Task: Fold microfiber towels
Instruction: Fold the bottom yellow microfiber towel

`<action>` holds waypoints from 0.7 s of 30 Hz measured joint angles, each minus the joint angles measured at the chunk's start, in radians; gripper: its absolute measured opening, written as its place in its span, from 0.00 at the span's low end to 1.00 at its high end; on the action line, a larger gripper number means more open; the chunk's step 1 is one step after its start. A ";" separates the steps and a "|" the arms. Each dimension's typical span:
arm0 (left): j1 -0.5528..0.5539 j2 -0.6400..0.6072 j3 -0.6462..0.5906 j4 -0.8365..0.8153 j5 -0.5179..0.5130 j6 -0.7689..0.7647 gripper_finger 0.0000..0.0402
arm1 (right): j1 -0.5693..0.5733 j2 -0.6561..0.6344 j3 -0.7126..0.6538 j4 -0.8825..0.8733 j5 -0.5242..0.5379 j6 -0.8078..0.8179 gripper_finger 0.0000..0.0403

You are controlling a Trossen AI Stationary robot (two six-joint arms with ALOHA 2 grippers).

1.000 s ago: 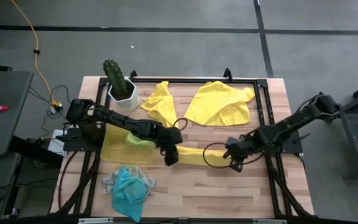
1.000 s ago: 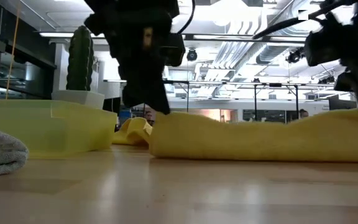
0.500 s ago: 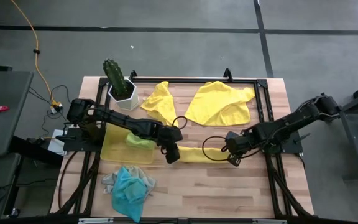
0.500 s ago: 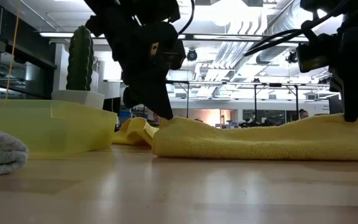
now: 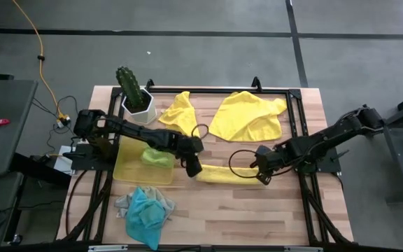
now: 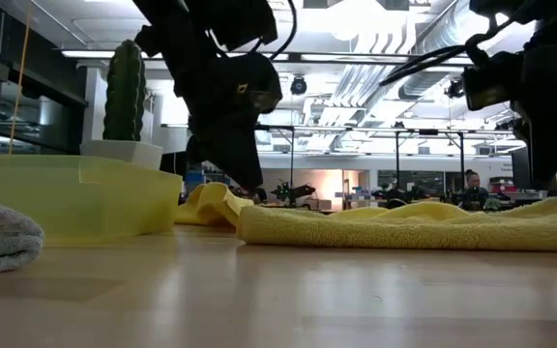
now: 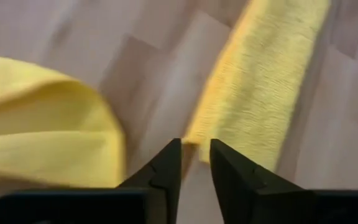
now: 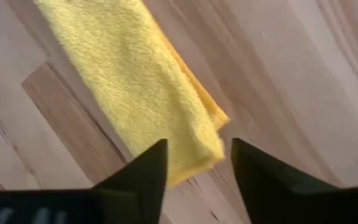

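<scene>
A yellow microfiber towel (image 5: 226, 173), folded into a long narrow strip, lies flat on the wooden table between my two grippers. My left gripper (image 5: 194, 168) hovers just above the strip's left end (image 7: 194, 134), its fingers a little apart. In the low view its fingertips stand clear above that end (image 6: 254, 220). My right gripper (image 5: 261, 175) hovers over the strip's right end (image 8: 197, 146) with its fingers wide apart and nothing between them.
Two crumpled yellow towels (image 5: 177, 115) (image 5: 247, 115) lie toward the far edge. A translucent yellow tray (image 5: 126, 171) holding a lime cloth (image 5: 156, 157) sits at the left. A turquoise towel (image 5: 145, 213) lies on a grey one (image 5: 123, 204) near the front. A potted cactus (image 5: 135, 94) stands far left.
Both grippers have opened and let go of the folded yellow towel's ends. The strip, bulged up under the fingers before, has settled flat on the table. My left gripper has drawn back a little toward the far edge, clear of the cloth.
</scene>
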 joint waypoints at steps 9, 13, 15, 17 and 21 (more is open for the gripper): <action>0.026 -0.088 0.000 0.035 0.132 0.122 0.30 | 0.080 -0.217 -0.047 -0.125 -0.042 0.302 0.57; -0.011 -0.079 -0.049 0.224 0.238 0.106 0.30 | 0.144 -0.302 -0.209 0.069 -0.047 0.535 0.57; -0.033 -0.077 -0.089 0.316 0.271 0.058 0.30 | 0.170 -0.318 -0.292 0.206 -0.040 0.631 0.57; -0.054 -0.077 -0.115 0.413 0.276 0.019 0.30 | 0.187 -0.316 -0.349 0.334 -0.012 0.700 0.57; -0.092 -0.085 -0.142 0.512 0.243 -0.023 0.30 | 0.198 -0.267 -0.390 0.425 0.055 0.770 0.57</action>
